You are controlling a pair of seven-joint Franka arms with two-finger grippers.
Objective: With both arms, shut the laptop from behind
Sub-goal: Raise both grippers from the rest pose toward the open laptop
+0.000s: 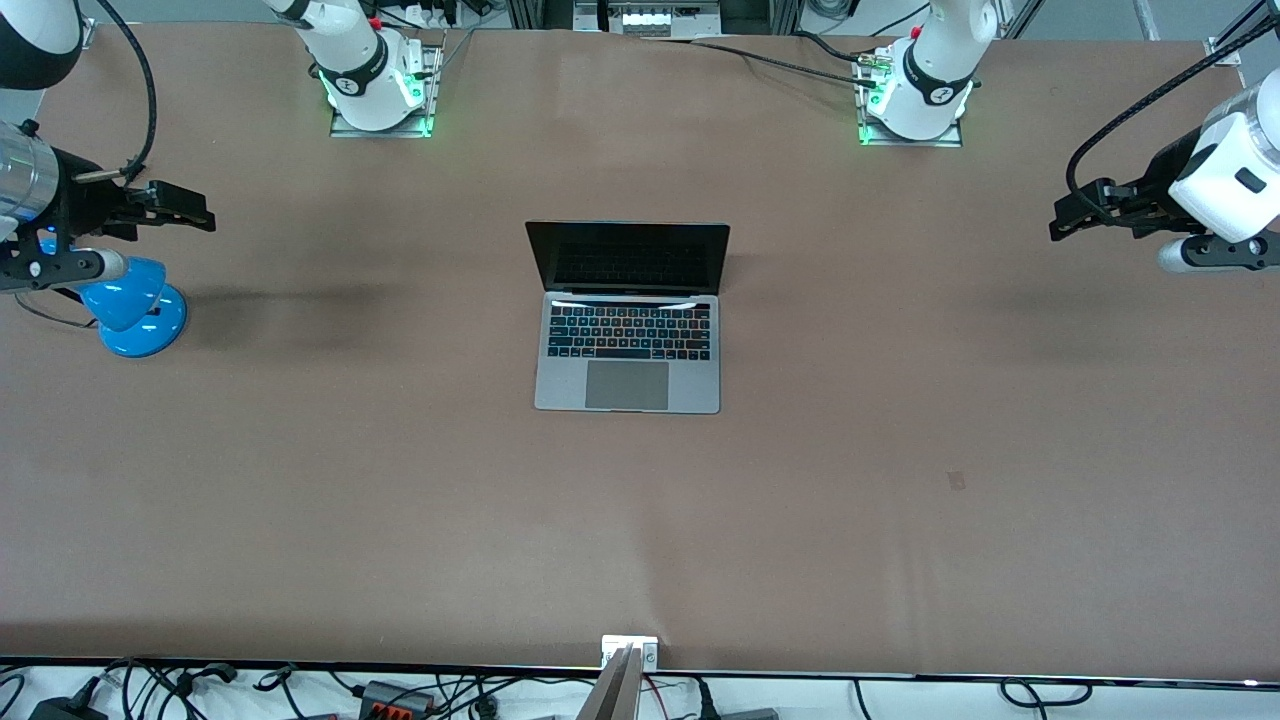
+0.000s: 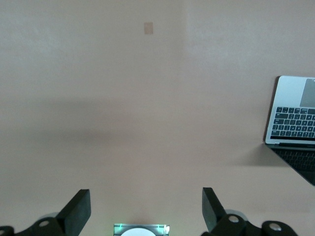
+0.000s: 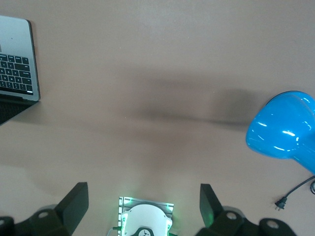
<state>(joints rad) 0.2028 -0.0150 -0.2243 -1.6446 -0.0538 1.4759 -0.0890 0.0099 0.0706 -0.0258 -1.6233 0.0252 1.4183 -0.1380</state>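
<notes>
The silver-grey laptop (image 1: 628, 340) stands open in the middle of the table, its dark screen upright and facing the front camera. Its edge shows in the left wrist view (image 2: 295, 118) and in the right wrist view (image 3: 17, 59). My left gripper (image 1: 1062, 222) is open and empty, held high over the left arm's end of the table, well away from the laptop. My right gripper (image 1: 200, 215) is open and empty, held high over the right arm's end of the table. In the wrist views the left gripper (image 2: 146, 206) and right gripper (image 3: 142, 201) show wide-apart fingers.
A blue desk lamp (image 1: 135, 305) stands at the right arm's end of the table, under the right gripper; it also shows in the right wrist view (image 3: 283, 125) with its black plug (image 3: 281, 202). The arm bases (image 1: 375, 85) (image 1: 915, 95) stand along the table's edge farthest from the front camera.
</notes>
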